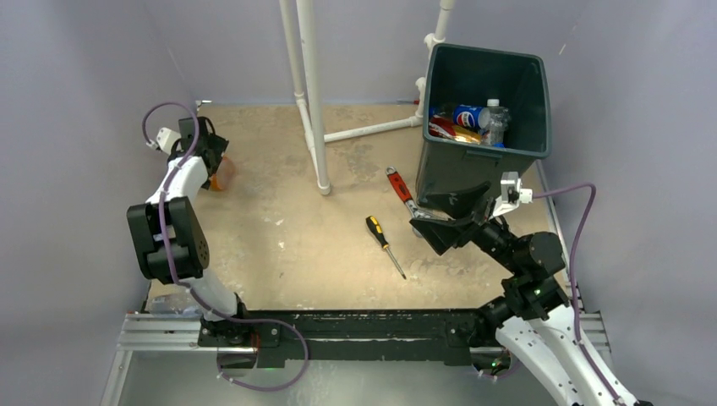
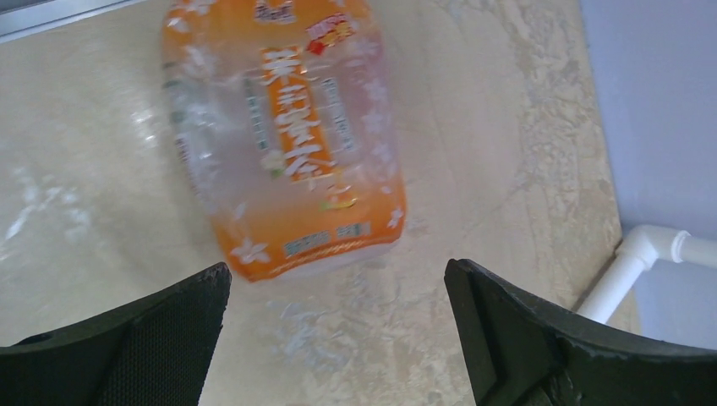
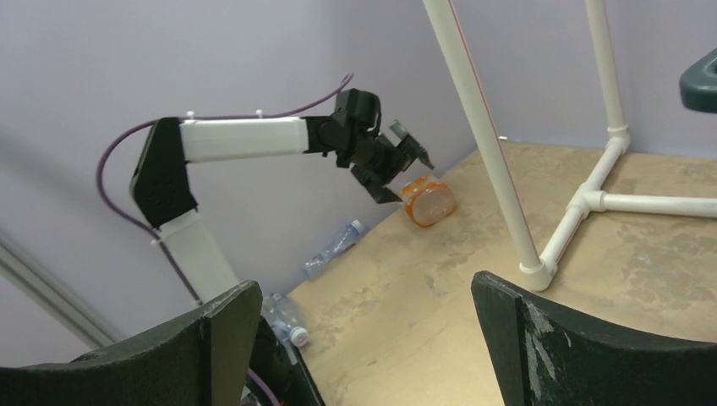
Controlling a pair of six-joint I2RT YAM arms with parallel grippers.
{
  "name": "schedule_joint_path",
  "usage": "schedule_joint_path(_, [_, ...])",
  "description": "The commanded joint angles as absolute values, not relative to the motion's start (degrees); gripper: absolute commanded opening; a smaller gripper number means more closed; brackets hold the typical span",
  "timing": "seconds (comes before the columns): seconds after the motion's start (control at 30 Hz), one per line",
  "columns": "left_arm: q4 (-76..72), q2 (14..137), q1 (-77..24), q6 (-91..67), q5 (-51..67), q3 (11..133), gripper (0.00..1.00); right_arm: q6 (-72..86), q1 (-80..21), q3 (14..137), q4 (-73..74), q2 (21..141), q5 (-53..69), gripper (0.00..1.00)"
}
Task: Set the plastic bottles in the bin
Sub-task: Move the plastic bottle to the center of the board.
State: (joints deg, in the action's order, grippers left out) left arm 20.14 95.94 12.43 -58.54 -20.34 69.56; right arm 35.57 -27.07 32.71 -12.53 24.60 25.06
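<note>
I reckon the orange bottle [image 2: 283, 144], lying on its side at the far left edge of the table [image 1: 279, 254], is likely to roll or skid away if one finger nudges its smooth side before both close. The left gripper [image 2: 338, 279] is hovering close by it, angled downward, spread wide and empty. The right gripper [image 1: 435, 218] is hanging beside the bin [image 1: 448, 173], likewise spread, holding nothing.

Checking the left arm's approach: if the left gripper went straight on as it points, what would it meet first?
Probably the orange-labelled bottle lying on the table, just ahead of the open left gripper; how far ahead is unclear.
</note>
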Motion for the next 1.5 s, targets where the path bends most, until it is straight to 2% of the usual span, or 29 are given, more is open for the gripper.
schedule_joint_path(0.0, [14.55, 101.08, 14.17, -54.15, -13.56, 75.74, 0.99, 33.47, -29.05, 33.3, -11.04, 22.92, 24.22, 0.99])
schedule_joint_path(0.6, [16.71, 112.38, 17.03, -57.61, -9.6, 79.26, 0.99, 31.12, -30.06, 31.98, -9.43, 23.79, 21.62, 0.99])
schedule_joint_path(0.8, [13.26, 113.34, 16.97, -56.54, -4.74, 76.03, 0.86, 31.29, -30.01, 31.8, -9.83, 24.79, 21.06, 0.99])
schedule_joint_path(1.07, [10.77, 110.77, 15.56, -52.13, 1.55, 70.28, 0.57, 32.61, -29.99, 31.7, -12.5, 26.82, 21.5, 0.99])
schedule_joint_path(1.23, [9.59, 106.1, 13.36, -51.26, 3.36, 63.92, 0.5, 33.88, -30.06, 31.62, -14.28, 27.85, 22.52, 0.99])
schedule_joint_path(1.47, [11.05, 93.92, 8.85, -48.73, 1.43, 51.91, 0.48, 33.74, -30.06, 31.58, -13.64, 27.15, 22.85, 0.99])
